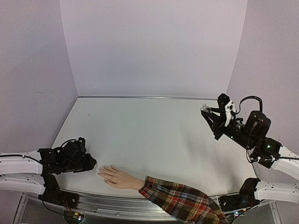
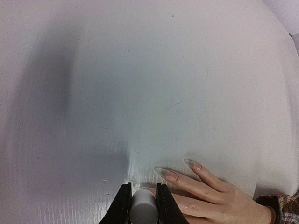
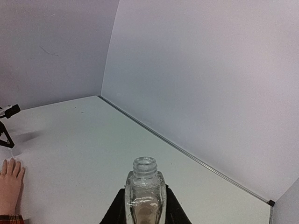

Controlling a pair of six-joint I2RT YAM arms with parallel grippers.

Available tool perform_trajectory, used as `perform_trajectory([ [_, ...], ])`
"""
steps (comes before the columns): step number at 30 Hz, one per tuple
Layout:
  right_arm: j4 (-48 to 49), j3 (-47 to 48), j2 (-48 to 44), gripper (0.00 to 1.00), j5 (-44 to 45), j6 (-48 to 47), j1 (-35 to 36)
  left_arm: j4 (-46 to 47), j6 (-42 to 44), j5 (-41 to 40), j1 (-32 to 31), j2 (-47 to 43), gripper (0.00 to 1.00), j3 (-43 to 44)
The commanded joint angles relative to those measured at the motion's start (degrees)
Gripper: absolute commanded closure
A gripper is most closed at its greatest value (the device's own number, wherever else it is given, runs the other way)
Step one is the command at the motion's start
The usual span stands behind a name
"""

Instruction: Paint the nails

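We see soft, even light in all views, the walls (image 1: 154,46) tinted lilac. In the left wrist view a broad grey shadow runs down the left of the bench (image 2: 196,84); the cap (image 2: 142,210) at the bottom edge is blurred, the nails (image 2: 171,176) sharp. The bottle (image 3: 145,196) catches small highlights. Straight lines bow toward the frame edges.

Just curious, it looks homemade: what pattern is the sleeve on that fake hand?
Red plaid; the sleeve shows best in the top external view.
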Motion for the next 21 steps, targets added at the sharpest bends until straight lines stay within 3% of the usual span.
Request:
perform_trajectory([
  [1, 3.09, 0.18, -0.42, 1.00, -0.30, 0.54, -0.20, 0.74, 0.80, -0.46, -0.26, -0.47, 1.00, 2.34],
  [21, 3.28, 0.24, -0.25, 1.00, -0.38, 0.62, -0.17, 5.76, 3.44, 3.25, -0.27, 1.90, 1.00, 1.33],
])
